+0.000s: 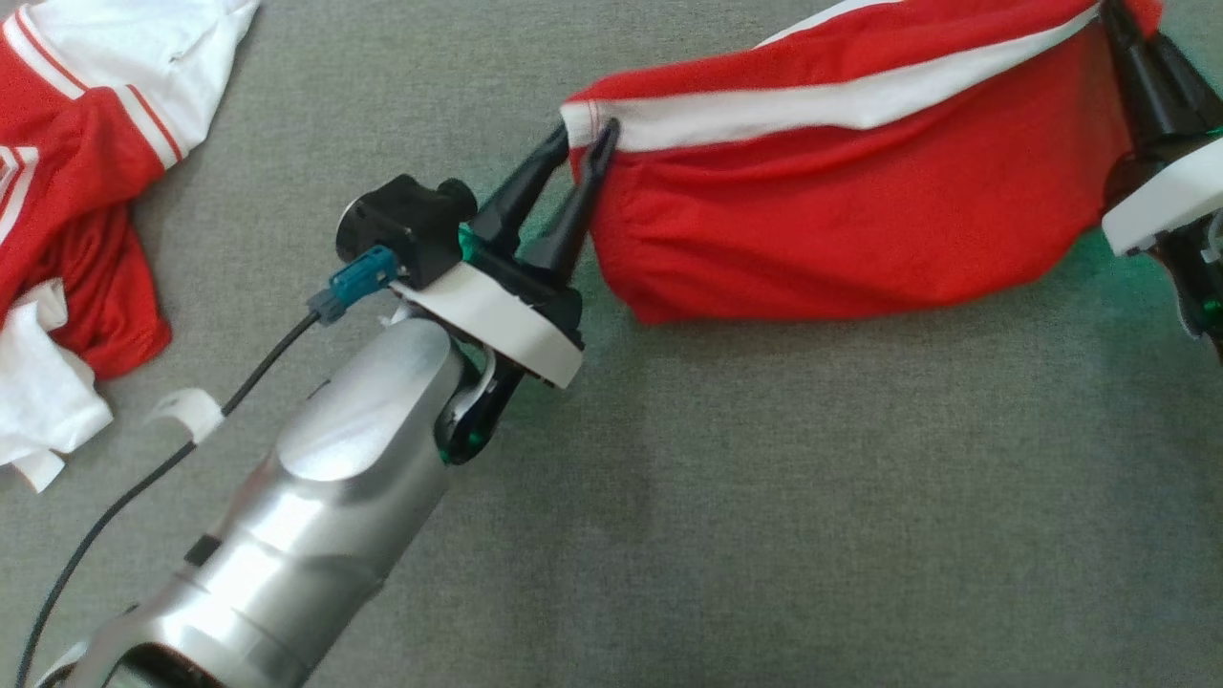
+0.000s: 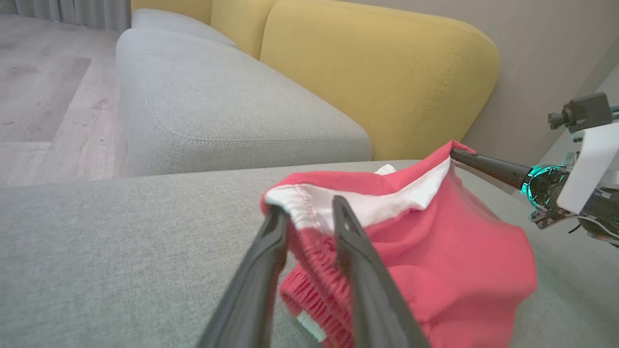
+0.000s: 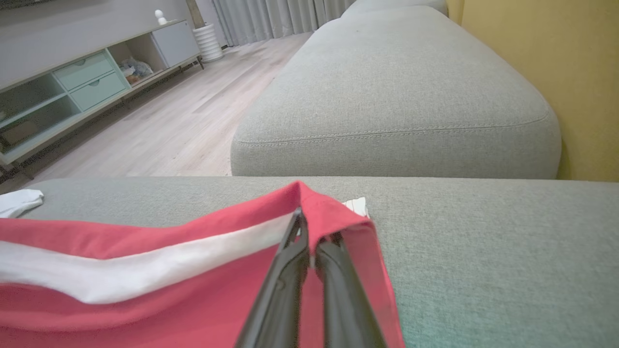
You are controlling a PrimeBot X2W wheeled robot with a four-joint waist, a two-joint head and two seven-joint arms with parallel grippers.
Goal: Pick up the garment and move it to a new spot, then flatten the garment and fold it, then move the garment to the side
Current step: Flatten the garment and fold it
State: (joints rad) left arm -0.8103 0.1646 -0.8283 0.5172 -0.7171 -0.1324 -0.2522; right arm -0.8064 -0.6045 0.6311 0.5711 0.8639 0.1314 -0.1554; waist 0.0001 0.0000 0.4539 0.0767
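1. Lying crumpled at the upper left of the head view, on the grey sofa seat (image 1: 669,478), the garment (image 1: 86,143) shows red cloth, white sleeve parts and striped trim. Neither gripper touches it.
2. A smaller red piece (image 1: 841,220) with a white band hangs stretched between the two grippers, well apart from the garment. Its lower edge sags toward the seat.
3. The left gripper (image 1: 583,139) is at the piece's left corner. Its fingers (image 2: 271,251) stand parted, with the end of the white band between the tips. They look released rather than pressed on the cloth.
4. The right gripper (image 1: 1118,24) has its fingers clenched on the piece's other end, and the right wrist view shows a red fold pinched between them.
5. A yellow backrest (image 2: 387,82) rises behind a neighbouring grey cushion (image 2: 217,106).
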